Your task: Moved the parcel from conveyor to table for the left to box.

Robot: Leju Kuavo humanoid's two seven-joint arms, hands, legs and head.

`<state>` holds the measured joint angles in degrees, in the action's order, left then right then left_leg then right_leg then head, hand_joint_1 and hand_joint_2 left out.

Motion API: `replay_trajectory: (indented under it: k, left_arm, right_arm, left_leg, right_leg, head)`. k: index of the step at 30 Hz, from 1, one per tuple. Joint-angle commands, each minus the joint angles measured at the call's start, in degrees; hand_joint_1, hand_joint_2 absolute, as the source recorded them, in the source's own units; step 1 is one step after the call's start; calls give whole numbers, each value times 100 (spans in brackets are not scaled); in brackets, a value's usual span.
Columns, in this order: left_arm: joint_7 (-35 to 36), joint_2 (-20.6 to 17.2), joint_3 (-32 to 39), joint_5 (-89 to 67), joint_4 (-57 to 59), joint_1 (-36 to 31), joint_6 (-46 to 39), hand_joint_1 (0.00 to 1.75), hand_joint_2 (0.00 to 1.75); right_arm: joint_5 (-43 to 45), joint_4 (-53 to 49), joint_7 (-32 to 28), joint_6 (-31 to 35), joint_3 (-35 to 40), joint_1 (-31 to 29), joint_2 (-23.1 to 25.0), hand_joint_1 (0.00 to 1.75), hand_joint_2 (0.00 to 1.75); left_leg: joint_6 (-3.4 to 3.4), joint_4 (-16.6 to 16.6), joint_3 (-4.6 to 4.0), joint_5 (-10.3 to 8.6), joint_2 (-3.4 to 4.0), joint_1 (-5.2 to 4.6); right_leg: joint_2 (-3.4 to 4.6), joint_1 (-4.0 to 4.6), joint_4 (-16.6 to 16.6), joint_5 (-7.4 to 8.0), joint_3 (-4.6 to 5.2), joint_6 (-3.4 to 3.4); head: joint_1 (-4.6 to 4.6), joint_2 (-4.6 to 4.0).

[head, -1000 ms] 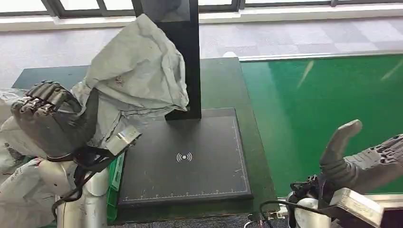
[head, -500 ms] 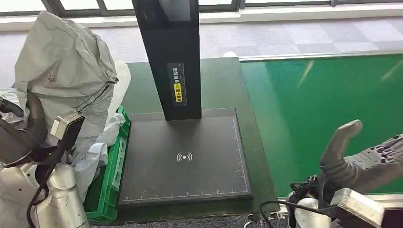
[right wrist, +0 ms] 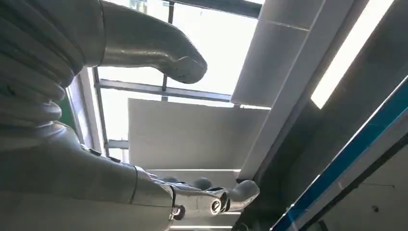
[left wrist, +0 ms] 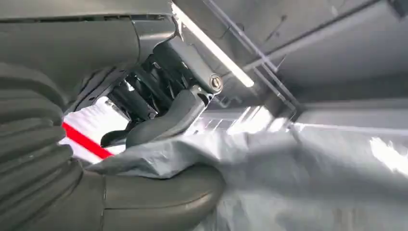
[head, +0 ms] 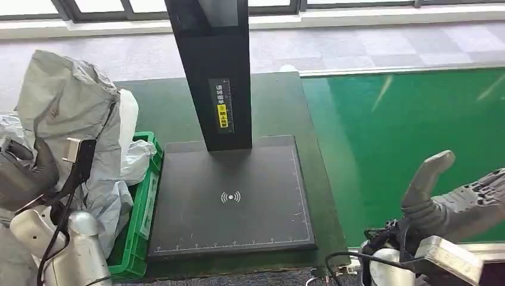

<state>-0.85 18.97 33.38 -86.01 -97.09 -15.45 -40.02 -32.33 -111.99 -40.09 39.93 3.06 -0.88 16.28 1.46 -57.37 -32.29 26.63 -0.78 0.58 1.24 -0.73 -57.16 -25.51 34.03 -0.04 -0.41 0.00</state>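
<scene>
The parcel (head: 68, 113) is a crumpled grey plastic mailer bag. My left hand (head: 24, 176) grips it at the far left, above the green box (head: 138, 223), and the bag hangs down into the box. In the left wrist view the thumb (left wrist: 159, 197) and fingers (left wrist: 163, 120) clamp a fold of the grey parcel (left wrist: 288, 178). My right hand (head: 458, 202) is at the lower right over the edge of the green conveyor (head: 405, 143), its fingers apart and holding nothing. The right wrist view shows the right hand (right wrist: 96, 96) spread against the ceiling.
A black scanner pad (head: 232, 196) with a tall black post (head: 217, 71) stands on the dark green table (head: 280, 101). Several other pale bagged parcels (head: 134, 161) lie in the green box. More grey bags (head: 9, 128) sit at the far left edge.
My left hand carried the parcel from in front of the scanner post leftward and down over the green box. The right hand has stayed where it was.
</scene>
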Motion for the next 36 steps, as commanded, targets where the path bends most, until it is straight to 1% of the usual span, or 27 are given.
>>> replay_trajectory:
  k: [1,2,3,4,5,6,7,8,9,12,13,14,16,17,18,19,21,22,24,25,28,29,30,31,32,33,36]
  left_arm:
    - [1053,-510,-229,-399,1805,-273,2,175,175]
    - [1053,-510,-229,-399,1805,-273,2,175,175]
    - [1053,-510,-229,-399,1805,-273,2,175,175]
    - [1053,-510,-229,-399,1805,-273,2,175,175]
    - [1053,-510,-229,-399,1805,-273,2,175,175]
    - [1237,-599,-369,-399,1860,-272,2,175,175]
    - [1568,-785,-655,-399,1817,-224,2,164,175]
    - [1677,-843,-776,-399,1752,-188,2,0,175]
    - [1770,-897,-870,-399,1769,-181,2,0,175]
    - [1742,-786,-964,-399,1594,-199,2,0,175]
    - [1715,-761,-978,-399,1585,-208,2,0,175]
    - [1702,-735,-982,-399,1565,-214,2,0,0]
    - [1534,-541,-913,-347,1494,-234,2,0,0]
    - [1464,-500,-891,-315,1484,-219,2,0,0]
    - [1229,-415,-847,-129,1413,-204,2,0,0]
    - [999,-296,-755,-39,1299,-200,2,0,0]
    - [450,-19,-609,274,871,-129,2,0,0]
    - [136,103,-562,481,580,-79,2,0,0]
    - [-11,103,-768,803,175,117,2,0,0]
    - [-62,103,-908,881,-144,250,2,0,0]
    - [-237,103,-1483,1417,-1014,699,2,0,0]
    - [-267,103,-1561,1519,-1072,731,2,0,0]
    - [-267,103,-1561,1519,-1072,731,2,0,0]
    - [-267,103,-1561,1519,-1072,731,2,0,0]
    - [-267,103,-1561,1519,-1072,731,2,0,0]
    - [-267,103,-1561,1519,-1072,731,2,0,0]
    - [-267,103,-1561,1519,-1072,731,2,0,0]
  right_arm:
    - [-1,46,9,7,-409,556,372,0,175]
    - [-1,46,9,7,-409,556,372,0,175]
    - [-1,46,9,7,-409,556,372,0,175]
    - [-1,46,9,7,-409,556,372,0,175]
    - [-1,46,9,7,-409,556,372,0,175]
    - [-5,30,9,7,-440,564,372,0,175]
    - [-18,22,9,7,-451,587,372,0,175]
    - [-26,31,9,7,-465,591,372,0,175]
    - [-23,37,9,7,-479,597,372,0,175]
    - [-43,46,9,7,-517,622,372,0,175]
    - [-43,53,9,7,-519,629,372,0,175]
    - [-42,57,9,7,-522,632,372,0,175]
    - [-49,101,9,7,-532,650,372,0,175]
    - [-58,116,9,7,-537,656,372,0,175]
    - [-71,121,9,7,-551,667,372,0,175]
    - [-59,136,9,7,-558,678,372,0,175]
    - [-57,176,9,7,-579,679,372,0,175]
    - [-56,214,9,7,-588,673,372,0,175]
    - [-56,252,9,7,-605,667,372,0,175]
    - [-53,272,9,7,-608,666,372,0,175]
    - [-16,341,9,7,-660,625,372,0,175]
    - [-17,348,9,7,-669,619,372,0,175]
    - [-17,348,9,7,-669,619,372,0,175]
    - [-17,348,9,7,-669,619,372,0,175]
    - [-17,348,9,7,-669,619,372,0,175]
    - [-17,348,9,7,-669,619,372,0,175]
    - [-17,348,9,7,-669,619,372,0,175]
  left_leg:
    - [-2,19,17,-8,-24,-6]
    - [-3,24,19,-12,-33,-5]
    - [-3,24,19,-12,-33,-2]
    - [-3,15,14,-6,-17,1]
    - [-4,21,17,-7,-19,2]
    - [-4,19,15,-7,-20,-1]
    - [-4,17,14,-7,-22,-2]
    - [-4,21,16,-8,-20,-2]
    - [-3,20,14,-8,-23,1]
    - [-4,16,8,-8,-28,2]
    - [-3,8,4,-5,-19,3]
    - [-4,12,7,-7,-20,3]
    - [-3,8,6,-4,-12,2]
    - [-5,8,5,-5,-17,4]
    - [-7,9,5,-5,-19,3]
    - [-5,5,2,-3,-12,3]
    - [-9,11,9,-3,-12,2]
    - [-6,2,2,1,-6,4]
    - [-7,5,4,1,-8,4]
    - [-4,2,2,2,-3,5]
    - [-8,6,8,9,7,4]
    - [-3,0,-1,8,12,5]
    - [-3,7,8,13,21,4]
    - [3,4,0,9,3,6]
    - [-1,14,12,10,1,-2]
    - [1,10,1,5,-9,4]
    - [-2,14,7,7,-12,4]
  right_leg:
    - [-36,-6,13,-4,-22,-2]
    - [-52,-5,18,-5,-30,-3]
    - [-53,-2,20,-4,-31,-4]
    - [-34,2,15,-3,-21,-3]
    - [-40,5,20,-3,-25,-5]
    - [-41,2,16,-5,-22,-5]
    - [-41,1,14,-5,-22,-4]
    - [-43,1,17,-4,-23,-5]
    - [-45,4,17,-4,-24,-5]
    - [-54,6,15,-5,-20,-6]
    - [-37,6,9,-4,-12,-3]
    - [-44,7,12,-4,-15,-3]
    - [-32,5,8,-3,-13,-2]
    - [-40,8,12,-3,-16,-1]
    - [-44,7,13,-4,-18,-1]
    - [-31,6,8,-3,-12,0]
    - [-38,5,15,-4,-21,0]
    - [-26,6,9,-4,-12,0]
    - [-33,7,11,-6,-16,-1]
    - [-22,7,9,-4,-12,-1]
    - [-20,7,12,-7,-20,-1]
    - [-3,6,5,-2,-5,-1]
    - [3,5,10,-5,-10,-2]
    - [-10,8,8,-5,-6,-2]
    - [-17,1,11,-10,-17,-1]
    - [-22,7,11,-6,-11,-1]
    - [-24,7,15,-8,-22,-2]
  head:
    - [0,0]
    - [0,0]
    - [0,0]
    - [0,0]
    - [0,0]
    - [0,0]
    - [0,0]
    - [0,0]
    - [0,0]
    - [0,0]
    - [0,0]
    - [0,0]
    - [0,0]
    - [0,0]
    - [0,0]
    - [0,0]
    - [0,0]
    - [0,0]
    - [0,0]
    - [0,0]
    - [0,0]
    - [0,0]
    - [0,0]
    - [0,0]
    - [2,0]
    - [2,0]
    - [2,0]
